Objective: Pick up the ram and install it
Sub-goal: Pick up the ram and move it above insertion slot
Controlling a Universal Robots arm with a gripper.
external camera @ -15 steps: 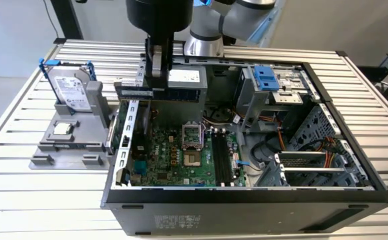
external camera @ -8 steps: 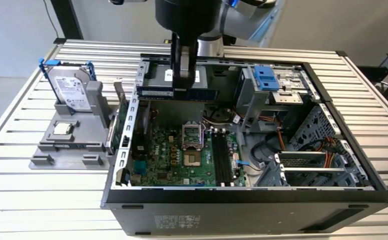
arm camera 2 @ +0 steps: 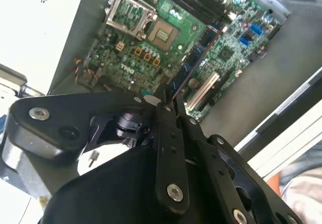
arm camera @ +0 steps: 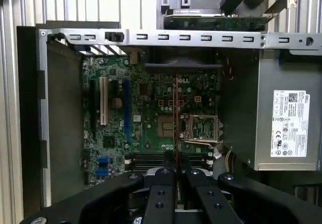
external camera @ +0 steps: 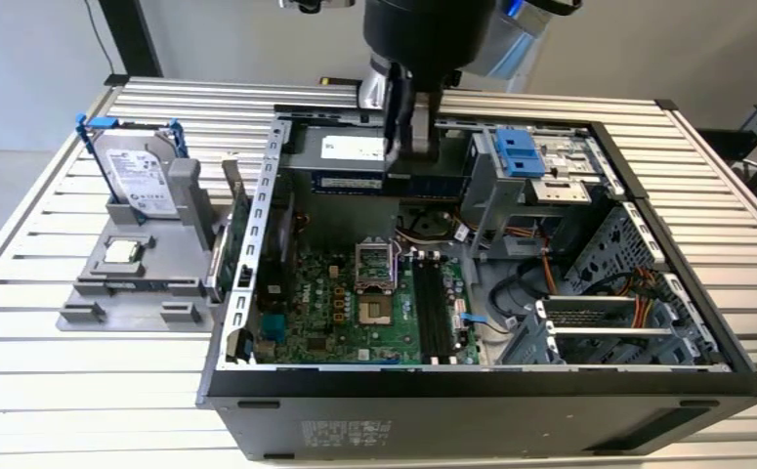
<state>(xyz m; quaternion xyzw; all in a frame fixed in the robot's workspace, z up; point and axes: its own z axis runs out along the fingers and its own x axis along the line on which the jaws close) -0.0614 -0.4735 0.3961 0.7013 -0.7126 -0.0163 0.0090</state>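
My gripper (external camera: pixel 403 156) hangs over the back part of the open computer case (external camera: pixel 241 293) and is shut on the ram (external camera: pixel 352 182), a long dark stick held level just below the fingers. In both wrist views the ram (arm camera: pixel 175 118) (arm camera 2: pixel 198 53) shows edge-on as a thin line running out from between the black fingers (arm camera: pixel 163 194) (arm camera 2: pixel 166 148). Below lies the green motherboard (arm camera: pixel 146 103) with its dark memory slots (external camera: pixel 433 315) (arm camera: pixel 151 159) beside the processor socket (external camera: pixel 375 283).
A grey holder (external camera: pixel 144 283) on the exterior view's left carries a silver hard drive in a blue frame (external camera: pixel 137 171) and a small square processor chip (external camera: pixel 121 251). Inside the case stand a power supply (arm camera: pixel 289 123), a blue-fronted drive cage (external camera: pixel 522 151) and loose cables (external camera: pixel 534 293).
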